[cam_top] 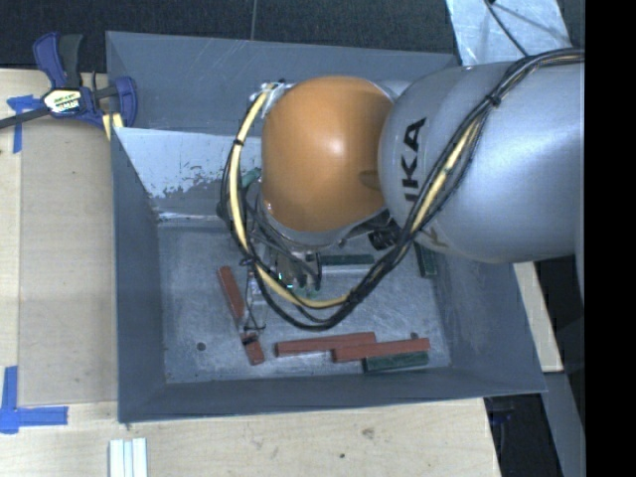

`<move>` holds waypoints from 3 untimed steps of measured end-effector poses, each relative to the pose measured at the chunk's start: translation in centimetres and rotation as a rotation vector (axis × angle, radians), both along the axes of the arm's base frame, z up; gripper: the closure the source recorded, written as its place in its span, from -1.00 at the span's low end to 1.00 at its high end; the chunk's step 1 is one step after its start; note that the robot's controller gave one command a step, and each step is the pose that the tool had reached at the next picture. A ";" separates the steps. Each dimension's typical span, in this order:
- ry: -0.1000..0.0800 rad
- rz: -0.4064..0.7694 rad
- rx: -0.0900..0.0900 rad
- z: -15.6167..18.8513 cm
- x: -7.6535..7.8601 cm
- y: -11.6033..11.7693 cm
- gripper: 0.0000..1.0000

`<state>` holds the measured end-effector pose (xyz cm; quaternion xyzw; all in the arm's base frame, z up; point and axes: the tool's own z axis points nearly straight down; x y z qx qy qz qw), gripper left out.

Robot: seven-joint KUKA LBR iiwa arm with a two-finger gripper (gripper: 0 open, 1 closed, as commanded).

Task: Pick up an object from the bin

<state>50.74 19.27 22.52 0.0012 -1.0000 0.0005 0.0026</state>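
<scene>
A: Risks from here?

B: Nearest, along the front wall: brown bars and a dark green bar are packed close together. A neighbour could be dragged along, or a bar wedged against the wall. Further back, the tilted brown stick lies just beside the gripper and could be knocked aside. The cable loop hangs low and could snag.

A: Claw state?

B: Cannot be told; it is hidden under the orange cover. No hold can be confirmed.

A: Contents?

B: Grey bin: a brown stub front left, the bars, the stick left of centre, and a greenish piece by the arm.
</scene>
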 end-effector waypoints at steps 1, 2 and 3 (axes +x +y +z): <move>-0.007 0.094 0.003 -14.9 -0.1 -2.9 -1.00; -0.010 0.166 0.003 -15.2 3.0 -7.0 -1.00; -0.008 0.166 0.002 -15.3 2.9 -7.0 1.00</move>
